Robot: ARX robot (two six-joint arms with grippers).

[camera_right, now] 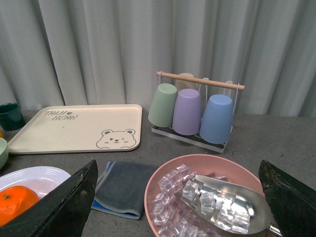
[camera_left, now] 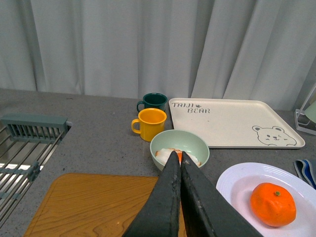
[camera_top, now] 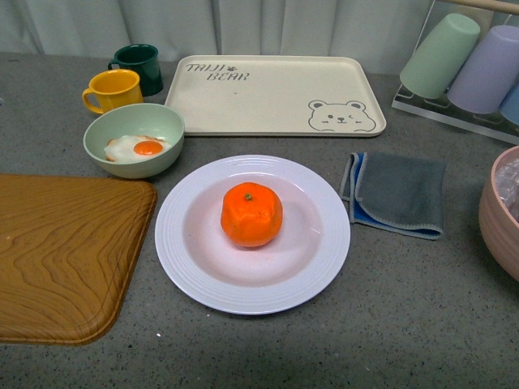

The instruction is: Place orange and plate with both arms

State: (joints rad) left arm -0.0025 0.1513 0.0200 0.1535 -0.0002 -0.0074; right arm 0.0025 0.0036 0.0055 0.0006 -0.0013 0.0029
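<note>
Left claw (camera_left: 178, 155) closed, orange (camera_top: 251, 214) on plate (camera_top: 180, 243), egg (camera_top: 139, 148) in bowl (camera_top: 158, 164)

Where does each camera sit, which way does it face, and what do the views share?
Front: on the robot's body, looking down at the plate holding the orange; no arm.
Left wrist: facing the curtain past the green bowl; shut left gripper shows.
Right wrist: over the pink ice bowl; open right gripper shows.
All share the orange and bear tray.

pale green bowl (camera_top: 134, 139) with fried egg (camera_top: 136, 148) beside yellow mug (camera_top: 113, 90).
</note>
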